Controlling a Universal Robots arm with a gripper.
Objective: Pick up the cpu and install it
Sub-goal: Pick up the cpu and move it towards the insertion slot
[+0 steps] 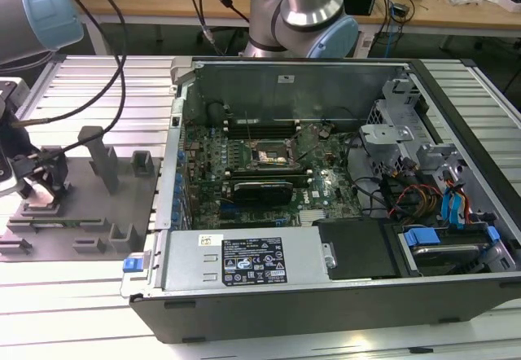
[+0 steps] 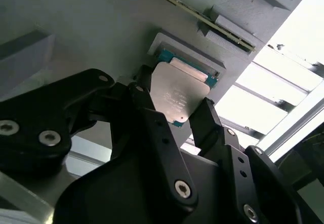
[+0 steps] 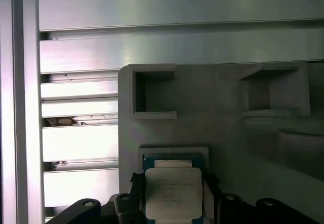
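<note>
The cpu (image 2: 178, 93) is a small square chip with a silvery top and a green edge. It lies in a shallow square pocket of the grey fixture plate (image 1: 89, 213) at the exterior view's left. My gripper (image 1: 37, 182) is down on that plate. In both wrist views its black fingers (image 2: 143, 98) press against two opposite edges of the cpu (image 3: 173, 193), so the gripper (image 2: 174, 101) is shut on it. The chip still looks seated in its pocket. The dark metal-rimmed socket (image 1: 273, 155) sits on the motherboard inside the open computer case (image 1: 326, 71), well off to the exterior view's right.
Grey fixture blocks (image 1: 104, 160) stand up from the plate close to the gripper. Ribbed aluminium table slats (image 3: 152, 16) run beside the plate. The case's left wall (image 1: 175, 124) rises between plate and motherboard. Cables (image 1: 106, 91) hang from the arm.
</note>
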